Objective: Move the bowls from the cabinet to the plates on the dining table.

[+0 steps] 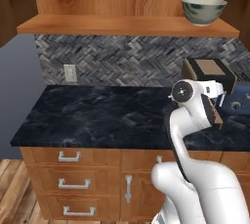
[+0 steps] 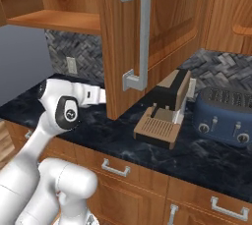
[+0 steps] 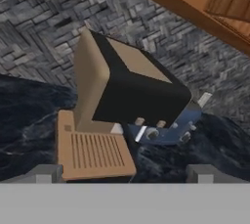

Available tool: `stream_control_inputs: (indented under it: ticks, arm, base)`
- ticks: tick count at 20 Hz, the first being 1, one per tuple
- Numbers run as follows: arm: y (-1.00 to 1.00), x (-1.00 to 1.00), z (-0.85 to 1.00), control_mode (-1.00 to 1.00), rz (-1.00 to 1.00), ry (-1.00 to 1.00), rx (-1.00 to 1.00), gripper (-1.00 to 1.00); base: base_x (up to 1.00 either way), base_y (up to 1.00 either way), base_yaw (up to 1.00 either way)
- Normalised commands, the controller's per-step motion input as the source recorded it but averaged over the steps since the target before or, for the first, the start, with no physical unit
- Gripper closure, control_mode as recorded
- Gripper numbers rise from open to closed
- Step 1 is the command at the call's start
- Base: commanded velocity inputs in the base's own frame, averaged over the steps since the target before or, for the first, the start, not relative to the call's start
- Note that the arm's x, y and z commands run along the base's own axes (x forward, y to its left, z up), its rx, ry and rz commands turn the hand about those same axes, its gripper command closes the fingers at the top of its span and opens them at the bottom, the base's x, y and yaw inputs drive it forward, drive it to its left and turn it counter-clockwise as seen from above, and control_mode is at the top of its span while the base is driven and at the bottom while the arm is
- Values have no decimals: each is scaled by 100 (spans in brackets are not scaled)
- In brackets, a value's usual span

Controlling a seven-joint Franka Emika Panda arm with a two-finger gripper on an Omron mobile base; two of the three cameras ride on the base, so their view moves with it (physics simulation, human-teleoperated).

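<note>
Spread empty claw (image 3: pixel 124 173) faces boxy tan-and-black coffee machine (image 3: pixel 114 110) on veined black marble tabletop (image 1: pixel 97 115); glossy round mottled cream bowl (image 1: pixel 204 11) sits at 1 o'clock on orange-brown wooden cabinet shelf (image 1: pixel 97 25).

Even, bright rendered light, soft shadow under the cabinet (image 2: pixel 147 32) (textures slightly blurred)

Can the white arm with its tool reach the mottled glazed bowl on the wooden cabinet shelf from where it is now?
Probably yes. The cream bowl with dark mottling sits at the open front edge of the orange-brown wooden shelf, with nothing before it. The open tool points low at the tan-and-black coffee machine, so the arm must rise first.
</note>
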Motion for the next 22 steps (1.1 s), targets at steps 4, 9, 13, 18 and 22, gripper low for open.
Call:
stream_control_inputs:
  ticks: [4, 9, 13, 18, 22]
  arm:
    - [0, -8, 52, -100, 0, 0, -2, -100]
    - [0, -8, 58, -100, 0, 0, 0, -100]
    - [0, -13, 62, -100, 0, 0, 0, -100]
    - [0, -11, 57, -100, 0, 0, 0, -100]
    - [6, -9, 42, -100, 0, 0, -4, -100]
  base:
    - [0, 0, 0]
    - [0, 0, 0]
    - [0, 0, 0]
    - [0, 0, 0]
    - [0, 0, 0]
